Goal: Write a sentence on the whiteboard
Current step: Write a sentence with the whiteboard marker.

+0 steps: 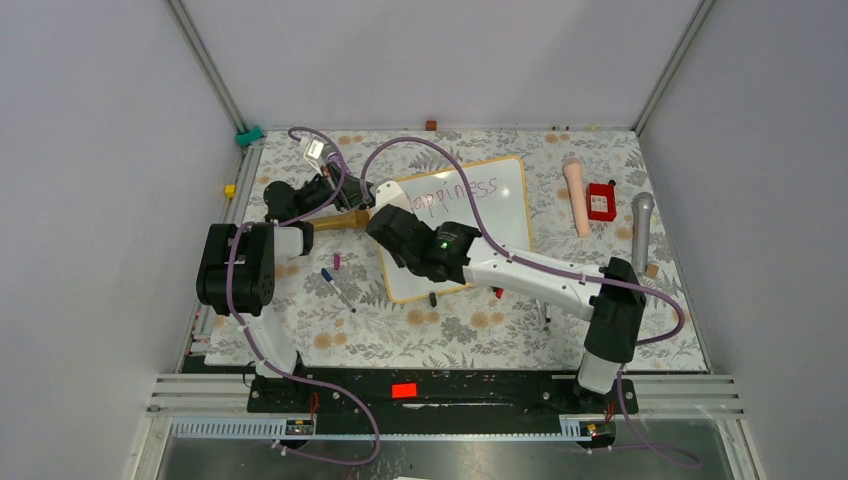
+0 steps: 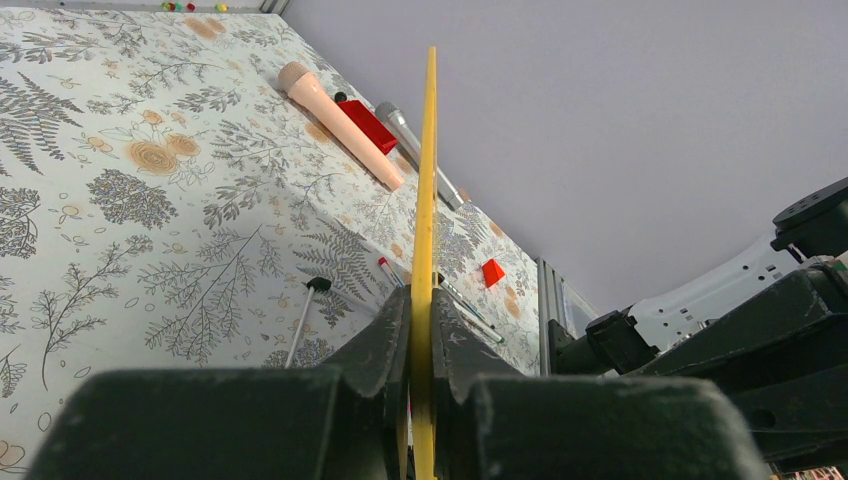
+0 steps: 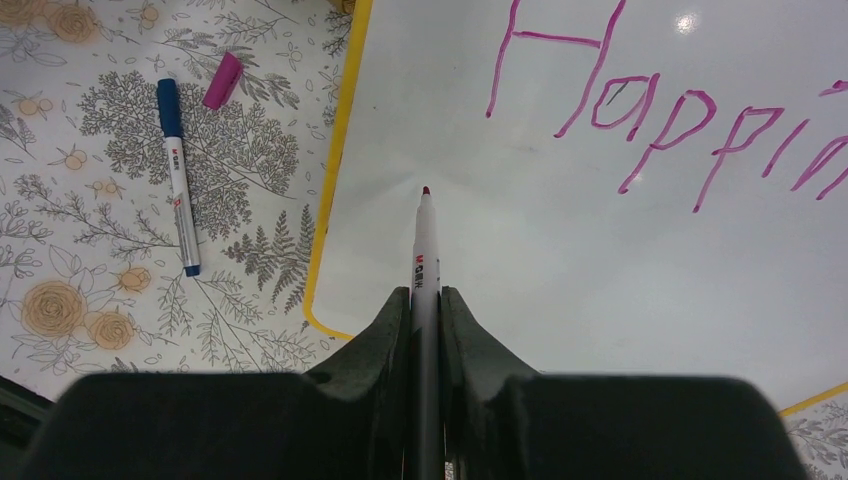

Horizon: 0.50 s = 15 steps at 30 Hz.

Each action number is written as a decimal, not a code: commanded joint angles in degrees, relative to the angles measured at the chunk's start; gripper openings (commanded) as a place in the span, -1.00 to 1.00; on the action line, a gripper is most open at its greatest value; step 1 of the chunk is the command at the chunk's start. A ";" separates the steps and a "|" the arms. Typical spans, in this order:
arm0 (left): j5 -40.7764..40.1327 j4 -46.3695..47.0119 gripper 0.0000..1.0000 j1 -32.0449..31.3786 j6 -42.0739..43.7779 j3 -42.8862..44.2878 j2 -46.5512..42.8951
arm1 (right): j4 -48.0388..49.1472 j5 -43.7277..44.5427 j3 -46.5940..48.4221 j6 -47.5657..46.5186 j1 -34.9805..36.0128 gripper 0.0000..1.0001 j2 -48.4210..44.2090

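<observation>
I see "Happiness" in pink lettering (image 1: 455,193) on the glossy white yellow-rimmed whiteboard (image 1: 505,215).
My left gripper (image 2: 420,335) clamps its rim; my right gripper (image 3: 425,310) clamps a white pink-tipped marker (image 3: 424,240).

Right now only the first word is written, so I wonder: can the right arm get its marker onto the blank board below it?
Probably yes: the right gripper holds the marker, tip over bare whiteboard beneath "Happiness", nothing between.
</observation>
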 commanded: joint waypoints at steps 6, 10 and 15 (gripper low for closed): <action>1.39 3.34 -1.00 -1.05 2.20 -0.88 -2.25 | 0.02 2.38 4.05 0.14 0.44 -1.00 2.03; 1.36 3.37 -1.00 -1.05 2.13 -0.96 -2.39 | 0.00 3.06 4.62 -0.18 0.40 -1.00 2.68; 1.42 3.31 -1.00 -1.05 2.03 -0.94 -2.43 | 0.02 4.00 4.91 -0.58 0.39 -1.00 3.24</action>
